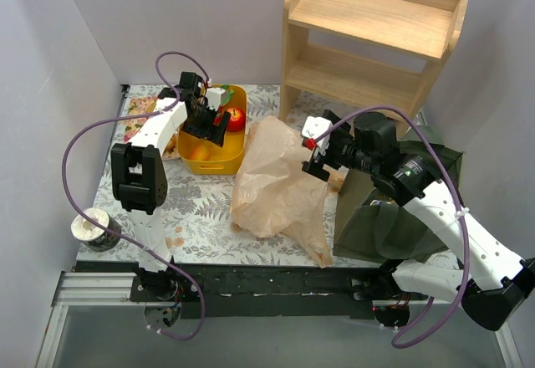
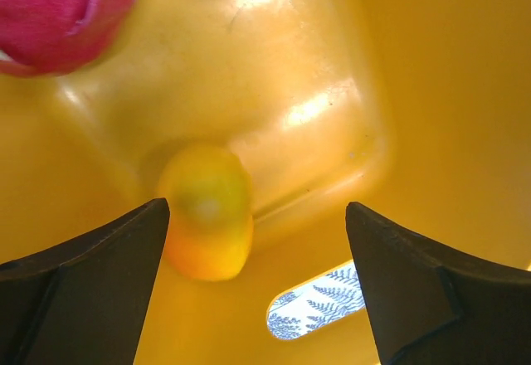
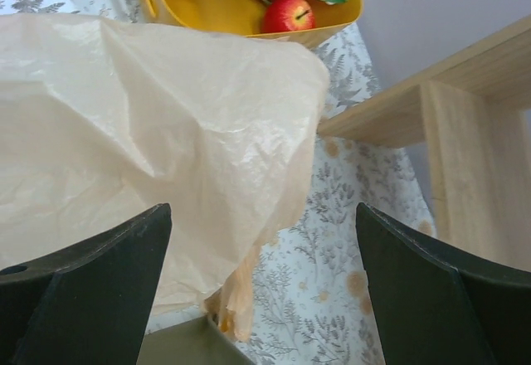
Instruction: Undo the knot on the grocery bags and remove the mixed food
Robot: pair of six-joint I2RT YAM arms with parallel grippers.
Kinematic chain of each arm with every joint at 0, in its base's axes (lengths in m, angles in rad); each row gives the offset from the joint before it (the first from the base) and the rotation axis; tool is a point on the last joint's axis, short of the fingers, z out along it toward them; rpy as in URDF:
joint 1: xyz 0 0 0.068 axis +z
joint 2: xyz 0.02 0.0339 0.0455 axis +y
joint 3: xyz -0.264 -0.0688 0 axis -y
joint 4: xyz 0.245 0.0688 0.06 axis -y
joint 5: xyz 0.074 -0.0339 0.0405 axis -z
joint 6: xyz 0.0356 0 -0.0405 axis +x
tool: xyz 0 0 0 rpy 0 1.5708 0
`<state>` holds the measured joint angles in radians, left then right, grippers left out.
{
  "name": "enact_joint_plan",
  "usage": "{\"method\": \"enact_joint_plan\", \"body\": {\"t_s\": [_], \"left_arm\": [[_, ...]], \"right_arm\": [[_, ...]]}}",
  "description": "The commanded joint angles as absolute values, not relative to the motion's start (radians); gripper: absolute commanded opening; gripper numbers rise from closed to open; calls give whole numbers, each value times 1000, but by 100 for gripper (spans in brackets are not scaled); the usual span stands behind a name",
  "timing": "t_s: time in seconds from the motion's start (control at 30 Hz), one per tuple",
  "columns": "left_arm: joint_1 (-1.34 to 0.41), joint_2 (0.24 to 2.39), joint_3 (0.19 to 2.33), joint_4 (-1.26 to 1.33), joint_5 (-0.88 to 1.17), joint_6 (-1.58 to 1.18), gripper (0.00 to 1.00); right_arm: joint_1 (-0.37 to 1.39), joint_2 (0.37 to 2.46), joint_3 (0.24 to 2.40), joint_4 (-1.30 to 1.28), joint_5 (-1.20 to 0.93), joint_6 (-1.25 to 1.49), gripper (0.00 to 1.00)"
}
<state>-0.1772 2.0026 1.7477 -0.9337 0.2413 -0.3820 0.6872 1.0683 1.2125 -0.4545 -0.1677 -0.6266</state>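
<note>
My fingers [image 2: 83,290] are matt black plastic. The yellow tub [image 2: 348,66] is smooth, glossy plastic. The tan bag [image 3: 149,133] is thin, crinkled, translucent plastic film. The shelf [image 3: 465,158] is pale, matt, unpainted wood.

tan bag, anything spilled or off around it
The tan plastic bag lies collapsed and crumpled on the table, its edge against the olive tote. That is just slack plastic. No tear shows and no food lies loose around it. The red apple sits inside the yellow tub.
</note>
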Motion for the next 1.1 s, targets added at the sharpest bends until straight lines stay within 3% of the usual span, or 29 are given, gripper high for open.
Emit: {"method": "enact_joint_plan", "body": {"t_s": [0.0, 0.1, 0.3, 0.47, 0.73, 0.93, 1.0, 1.07], "left_arm": [[-176, 1850, 1799, -904, 209, -396, 91], [-178, 1792, 1812, -905, 351, -425, 98], [-258, 1580, 1688, -844, 732, -411, 98], [-409, 1551, 1652, -811, 655, -460, 98], [-482, 1585, 1609, -873, 397, -457, 98], [-497, 1647, 1578, -891, 472, -488, 98], [-499, 1658, 1557, -896, 538, -479, 90], [-499, 1673, 1549, -928, 625, -438, 58]], "right_arm": [[683, 1060, 1186, -453, -216, -571, 98], [683, 1058, 1183, -442, -204, -572, 98], [683, 1065, 1186, -405, -169, -594, 98], [683, 1058, 1186, -390, -141, -597, 98], [675, 1042, 1189, -383, -112, -620, 98], [660, 1035, 1146, -350, -113, -612, 98], [657, 1040, 1146, -344, -121, -609, 98], [657, 1043, 1147, -342, -124, -611, 98]]}}
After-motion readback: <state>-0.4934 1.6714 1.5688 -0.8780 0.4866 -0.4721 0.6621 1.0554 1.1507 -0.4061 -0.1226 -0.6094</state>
